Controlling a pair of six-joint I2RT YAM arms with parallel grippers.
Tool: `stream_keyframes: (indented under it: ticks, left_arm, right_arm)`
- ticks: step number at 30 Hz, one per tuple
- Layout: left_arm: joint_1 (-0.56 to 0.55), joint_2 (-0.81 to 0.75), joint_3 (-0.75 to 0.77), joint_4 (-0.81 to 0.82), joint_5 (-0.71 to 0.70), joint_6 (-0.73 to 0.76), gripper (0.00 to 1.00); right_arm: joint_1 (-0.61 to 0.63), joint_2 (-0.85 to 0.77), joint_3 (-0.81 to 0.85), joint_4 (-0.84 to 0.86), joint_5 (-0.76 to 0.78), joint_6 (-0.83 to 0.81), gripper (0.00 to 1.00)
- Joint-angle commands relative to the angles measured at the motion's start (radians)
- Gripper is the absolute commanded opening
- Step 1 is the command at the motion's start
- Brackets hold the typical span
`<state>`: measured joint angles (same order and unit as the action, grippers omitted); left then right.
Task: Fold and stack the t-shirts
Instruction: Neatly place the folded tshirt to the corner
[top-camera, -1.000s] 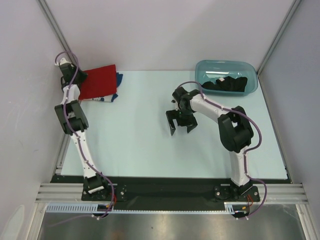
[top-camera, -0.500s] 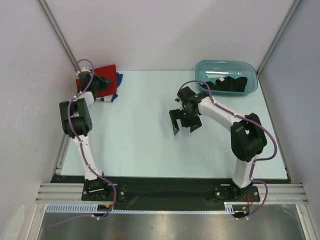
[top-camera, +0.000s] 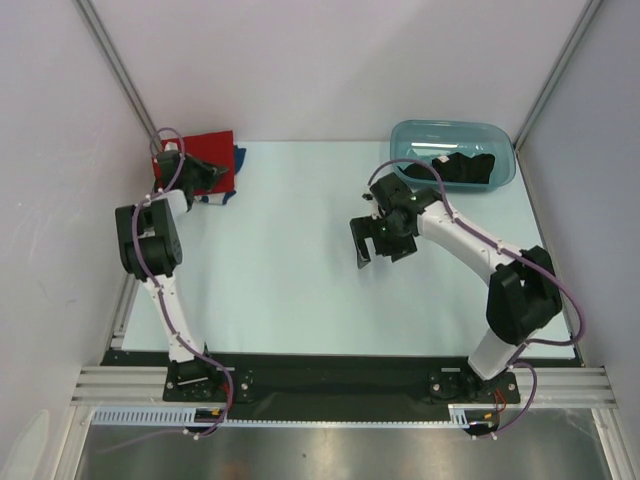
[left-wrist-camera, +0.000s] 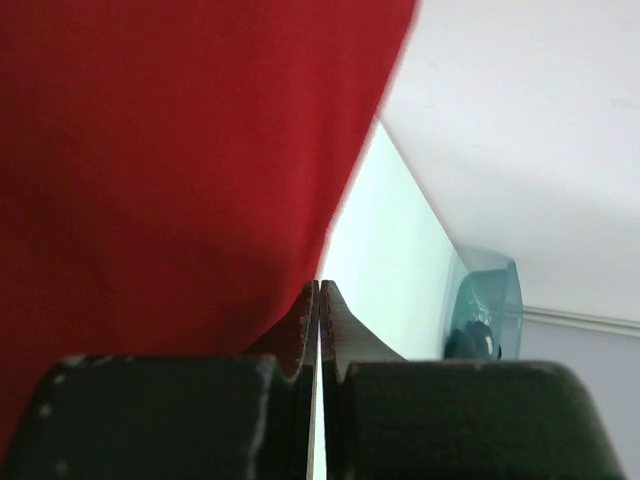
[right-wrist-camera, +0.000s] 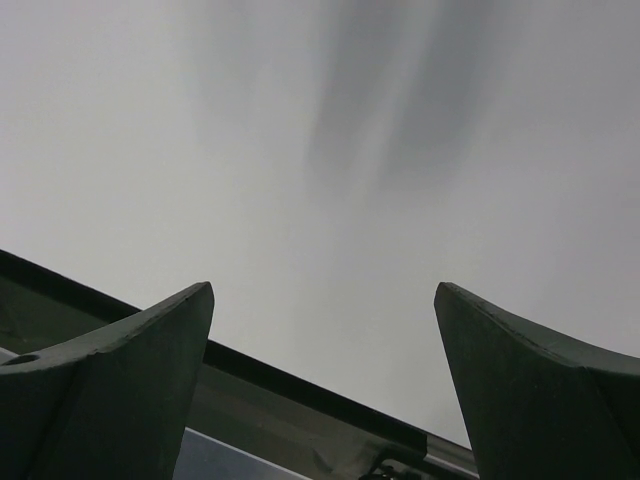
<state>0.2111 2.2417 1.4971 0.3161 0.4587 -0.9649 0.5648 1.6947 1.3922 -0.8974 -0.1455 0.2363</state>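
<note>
Blue tee (top-camera: 237, 158) mostly beneath red tee (top-camera: 208, 150)

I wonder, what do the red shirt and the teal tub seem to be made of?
Red shirt: matte cloth, likely knit; a fine texture shows close up. Tub: probably plastic, translucent teal, slightly glossy; the black shirt shows through its wall.

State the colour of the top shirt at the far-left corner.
Plain red shirt, clearest in left wrist view.
</note>
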Motion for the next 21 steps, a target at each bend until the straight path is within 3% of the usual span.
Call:
stream_keyframes:
  ticks: [1,7,10,15,19,21]
  left_arm:
    - [-0.03,-0.203,-0.035,-0.064,0.044,0.069,0.0]
    - [-0.202,-0.488,-0.274,-0.159,0.019,0.158,0.01]
    - [-0.363,-0.637,-0.34,-0.23,-0.027,0.221,0.03]
    - [-0.583,-0.852,-0.441,-0.405,-0.135,0.307,0.17]
    - [-0.674,-1.051,-0.599,-0.402,-0.178,0.266,0.34]
    - [-0.702,-1.182,-0.739,-0.358,-0.16,0.214,0.36]
  right_arm:
    - [-0.003,-0.093,-0.065,0.035,0.017,-0.009,1.0]
    - [-0.006,-0.258,-0.217,0.143,0.001,0.035,1.0]
    - [-0.006,-0.34,-0.291,0.236,-0.04,0.081,1.0]
    - [-0.031,-0.556,-0.511,0.452,-0.106,0.207,1.0]
    - [-0.046,-0.737,-0.698,0.609,-0.12,0.337,1.0]
    - [-0.051,-0.841,-0.818,0.693,-0.128,0.395,1.0]
